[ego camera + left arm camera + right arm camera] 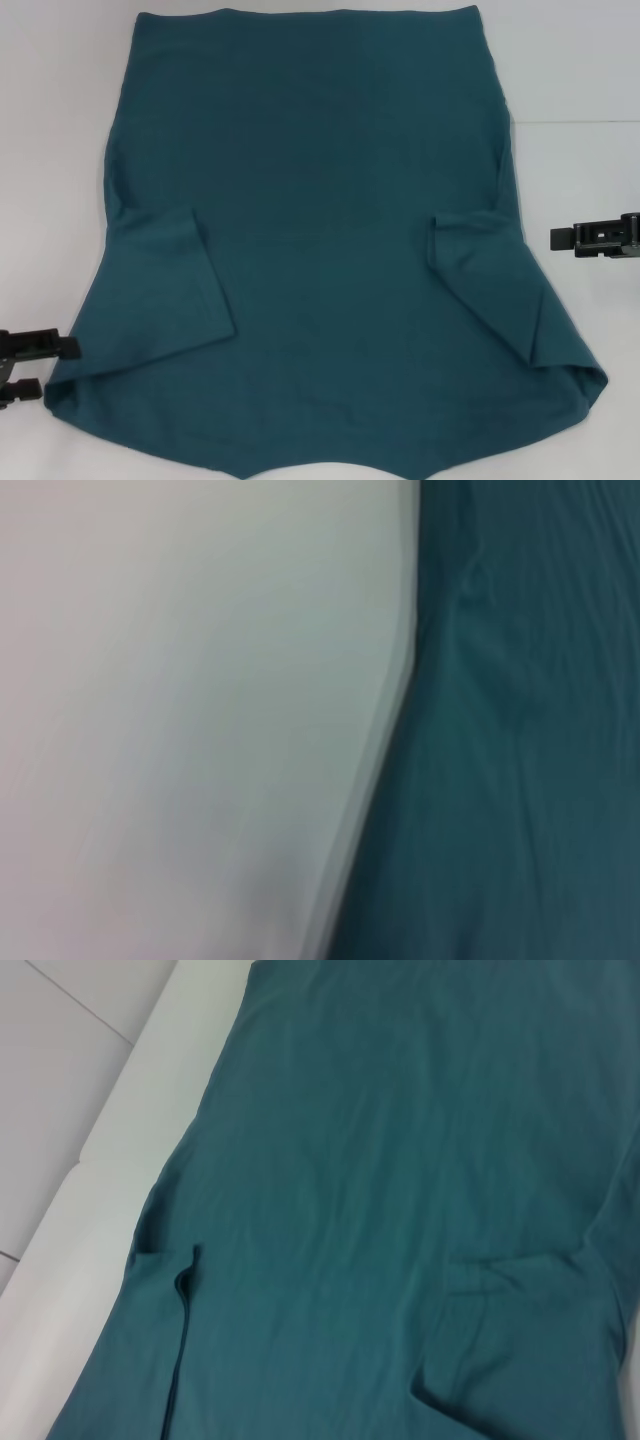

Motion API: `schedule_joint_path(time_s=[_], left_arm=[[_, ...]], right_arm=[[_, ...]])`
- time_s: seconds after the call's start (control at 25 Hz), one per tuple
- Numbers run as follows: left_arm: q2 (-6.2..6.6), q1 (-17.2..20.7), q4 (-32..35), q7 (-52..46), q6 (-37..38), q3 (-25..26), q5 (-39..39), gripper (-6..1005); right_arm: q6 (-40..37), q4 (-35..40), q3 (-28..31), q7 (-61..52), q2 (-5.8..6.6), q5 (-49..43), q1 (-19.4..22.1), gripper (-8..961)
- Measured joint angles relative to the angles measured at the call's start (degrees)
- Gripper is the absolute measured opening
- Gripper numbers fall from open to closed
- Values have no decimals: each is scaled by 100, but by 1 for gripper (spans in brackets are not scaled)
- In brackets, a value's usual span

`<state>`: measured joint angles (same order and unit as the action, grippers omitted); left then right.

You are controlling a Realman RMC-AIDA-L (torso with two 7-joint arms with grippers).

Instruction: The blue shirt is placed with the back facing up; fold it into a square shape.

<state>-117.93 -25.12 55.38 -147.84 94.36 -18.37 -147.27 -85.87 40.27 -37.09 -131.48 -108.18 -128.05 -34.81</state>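
While the blue shirt [320, 230] lies spread back-up on the white tabletop [50, 120] in the head view, both sleeves are already folded inward. The left gripper [30, 368] sits at the shirt's near left corner, jaws spread; the right gripper [598, 238] hovers just off the right edge, and I cannot tell its jaws' state. The left wrist view shows only the shirt's edge against the tabletop. The right wrist view shows both tucked sleeves. A good fold likely means pinching matching edges and keeping the cloth flat.

head overhead, wrists close on blue shirt [320, 230]
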Motion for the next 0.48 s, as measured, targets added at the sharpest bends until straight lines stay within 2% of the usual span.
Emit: schedule_joint_path(time_s=[0.48], left_arm=[[-14,-29,-54,-44,-145,-61,-132,877]], right_arm=[[49,0,11,0,8,0,-29,641]])
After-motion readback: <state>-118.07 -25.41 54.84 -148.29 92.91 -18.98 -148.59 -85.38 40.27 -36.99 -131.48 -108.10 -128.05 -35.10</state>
